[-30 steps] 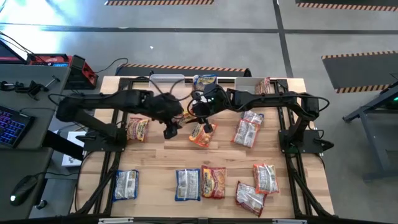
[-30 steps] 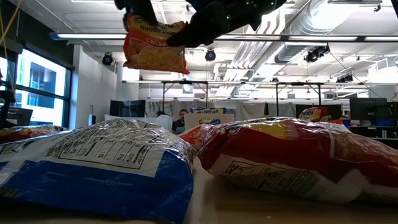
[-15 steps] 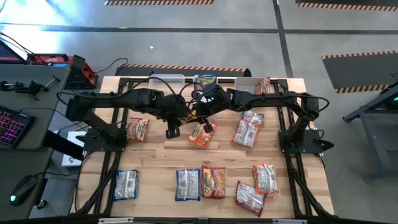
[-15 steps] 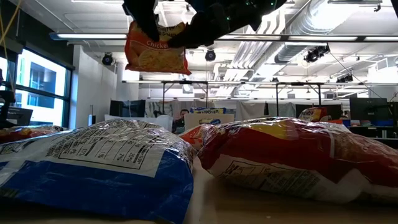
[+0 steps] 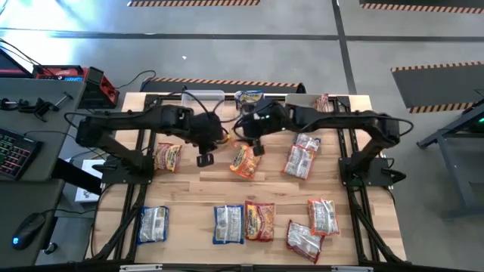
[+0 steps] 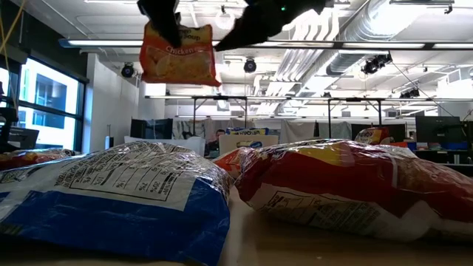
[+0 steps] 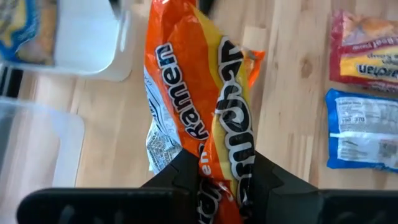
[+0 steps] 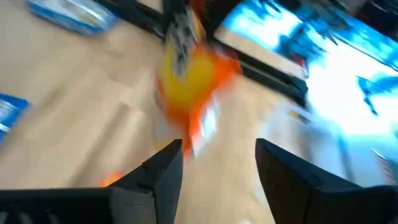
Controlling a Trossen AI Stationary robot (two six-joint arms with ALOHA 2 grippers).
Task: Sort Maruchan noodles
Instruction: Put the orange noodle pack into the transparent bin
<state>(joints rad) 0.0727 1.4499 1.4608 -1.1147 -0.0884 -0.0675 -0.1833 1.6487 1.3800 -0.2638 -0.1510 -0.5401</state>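
Left end effector (image 7: 221,180) — clamped around orange packet (image 7: 205,106)

A packet (image 5: 243,161) is held above the middle of the bench (image 5: 189,193) by the left hand (image 5: 219,142), with the right hand (image 5: 249,140) just beside it, apart from the packet. Three bins (image 5: 203,99) are set side by side along the far edge, one packet (image 5: 249,97) in the middle one. A packet (image 5: 167,156) lies to the left of the held one, three (image 5: 301,157) to its right. Five packets (image 5: 259,221) are spread along the near edge.
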